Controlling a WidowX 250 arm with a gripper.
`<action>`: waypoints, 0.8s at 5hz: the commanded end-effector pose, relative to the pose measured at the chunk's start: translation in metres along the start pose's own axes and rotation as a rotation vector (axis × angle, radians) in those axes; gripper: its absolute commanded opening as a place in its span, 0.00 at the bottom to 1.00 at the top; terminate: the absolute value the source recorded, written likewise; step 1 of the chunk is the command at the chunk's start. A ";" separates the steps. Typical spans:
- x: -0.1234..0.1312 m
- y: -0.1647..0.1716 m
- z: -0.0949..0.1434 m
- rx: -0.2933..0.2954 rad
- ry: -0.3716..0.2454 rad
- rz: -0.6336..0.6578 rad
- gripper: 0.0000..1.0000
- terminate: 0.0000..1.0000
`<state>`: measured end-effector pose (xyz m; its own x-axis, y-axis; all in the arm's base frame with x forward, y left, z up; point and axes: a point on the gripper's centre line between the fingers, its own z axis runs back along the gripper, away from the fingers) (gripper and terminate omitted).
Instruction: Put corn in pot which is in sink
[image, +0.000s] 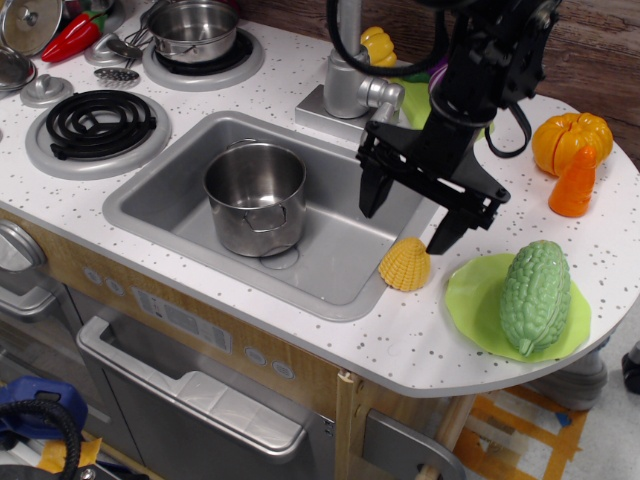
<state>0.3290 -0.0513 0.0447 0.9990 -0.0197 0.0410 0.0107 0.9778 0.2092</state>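
Observation:
The corn (405, 265) is a small yellow ribbed dome on the white counter at the sink's front right corner. The tall steel pot (256, 198) stands upright in the grey sink (345, 262), left of centre, and looks empty. My gripper (407, 215) is open, its two black fingers spread wide. It hangs above the sink's right edge, just above and slightly behind the corn, without touching it. One fingertip (441, 241) is close to the corn's upper right side.
A green bumpy gourd (535, 295) lies on a lime plate (470, 300) right of the corn. An orange pumpkin (570, 138) and an orange carrot (575, 185) stand at the far right. The grey faucet (352, 85) rises behind the sink. A shallower steel pot (193, 30) sits on the back burner.

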 end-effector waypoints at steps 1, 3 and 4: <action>0.007 0.006 0.000 -0.018 -0.058 0.001 1.00 0.00; 0.004 0.004 -0.015 -0.077 -0.099 0.010 1.00 0.00; 0.003 -0.002 -0.021 -0.081 -0.118 0.034 1.00 0.00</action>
<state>0.3304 -0.0489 0.0123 0.9901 0.0059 0.1400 -0.0233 0.9921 0.1230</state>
